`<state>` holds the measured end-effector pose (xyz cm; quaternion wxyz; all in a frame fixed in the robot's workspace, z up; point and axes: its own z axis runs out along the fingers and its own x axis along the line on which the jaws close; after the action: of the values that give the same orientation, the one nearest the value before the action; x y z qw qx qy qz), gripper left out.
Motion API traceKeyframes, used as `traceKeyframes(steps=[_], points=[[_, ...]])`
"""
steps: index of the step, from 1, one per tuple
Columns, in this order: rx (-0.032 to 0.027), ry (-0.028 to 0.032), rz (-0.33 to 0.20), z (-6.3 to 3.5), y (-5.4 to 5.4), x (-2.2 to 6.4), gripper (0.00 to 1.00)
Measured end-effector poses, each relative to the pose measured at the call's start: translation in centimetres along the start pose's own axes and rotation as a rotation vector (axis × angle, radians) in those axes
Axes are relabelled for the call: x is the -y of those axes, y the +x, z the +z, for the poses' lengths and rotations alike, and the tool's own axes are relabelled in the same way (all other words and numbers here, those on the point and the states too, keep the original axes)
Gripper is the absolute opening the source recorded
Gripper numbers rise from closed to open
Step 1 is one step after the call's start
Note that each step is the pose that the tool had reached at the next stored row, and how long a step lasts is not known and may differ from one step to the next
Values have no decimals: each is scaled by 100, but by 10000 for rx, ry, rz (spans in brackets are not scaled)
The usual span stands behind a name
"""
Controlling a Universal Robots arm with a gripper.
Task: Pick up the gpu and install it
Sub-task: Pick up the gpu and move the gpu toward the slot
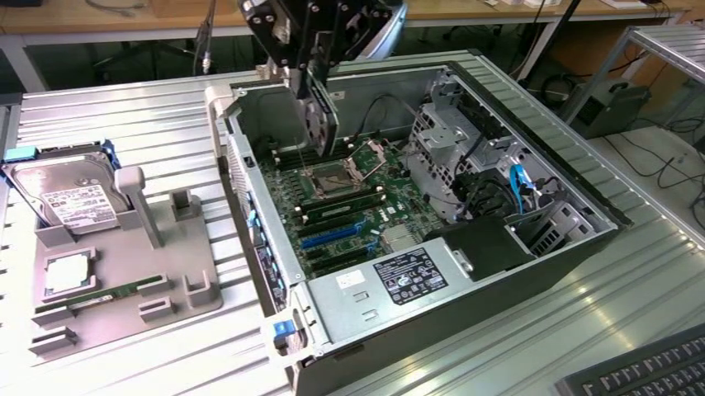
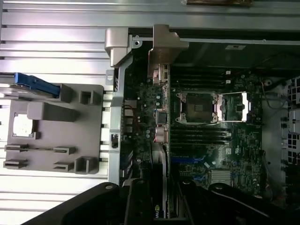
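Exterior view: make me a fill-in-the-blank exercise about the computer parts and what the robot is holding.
1. The gripper holds the graphics card upright over the open ____.
2. The hard drive with the white label sits on the gray holder at the exterior view's ____.
3. On the motherboard, one long slot is coloured ____.

Missing words: computer case; left; blue.
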<state>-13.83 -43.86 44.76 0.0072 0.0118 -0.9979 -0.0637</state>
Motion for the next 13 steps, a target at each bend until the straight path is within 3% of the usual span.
traceKeyframes(steps=[5,7,13], points=[[-6,7,3,95,-251,18,26],[-7,11,3,152,-399,29,26],[-15,9,4,253,-670,69,26]])
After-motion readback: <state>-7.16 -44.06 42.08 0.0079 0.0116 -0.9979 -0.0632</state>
